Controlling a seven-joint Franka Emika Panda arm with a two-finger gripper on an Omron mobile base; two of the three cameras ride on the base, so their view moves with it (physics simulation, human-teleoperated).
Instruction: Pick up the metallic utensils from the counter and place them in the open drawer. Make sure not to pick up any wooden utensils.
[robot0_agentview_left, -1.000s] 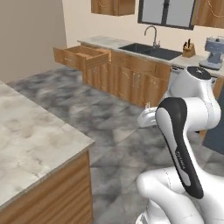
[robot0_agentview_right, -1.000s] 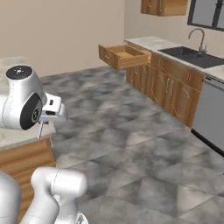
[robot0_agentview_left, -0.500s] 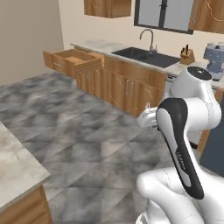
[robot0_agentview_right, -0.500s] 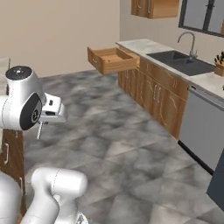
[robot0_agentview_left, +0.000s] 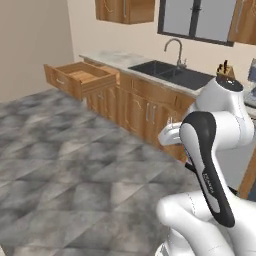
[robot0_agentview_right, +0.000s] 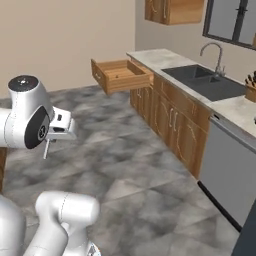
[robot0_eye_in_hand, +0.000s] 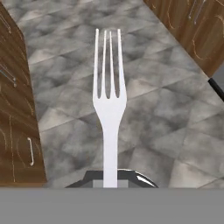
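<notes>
My gripper (robot0_eye_in_hand: 110, 178) is shut on the handle of a thin silver fork (robot0_eye_in_hand: 109, 105), one of the metallic utensils, whose tines point away over the grey stone floor. From the right base camera the gripper (robot0_agentview_right: 50, 139) sits at the arm's right side with the fork (robot0_agentview_right: 46, 149) hanging below it. The open light-brown wooden drawer (robot0_agentview_left: 80, 76) juts from the cabinet row's far end, well ahead of the arm; its plank bottom (robot0_agentview_right: 120, 74) is bare. The counter where the utensils lay and the wooden utensils are out of view.
A run of wooden cabinets (robot0_agentview_left: 145, 112) with a stone top, a dark sink (robot0_agentview_right: 205, 82) and a faucet (robot0_agentview_left: 176, 50) lines the right side. A knife block (robot0_agentview_left: 224, 71) stands beyond the sink. Grey tiled floor (robot0_agentview_right: 125, 160) lies between me and the drawer.
The whole scene has shifted as the base drove and turned. The island counter has slid out at the left, and the drawer and sink run look nearer. The fork stays gripped.
</notes>
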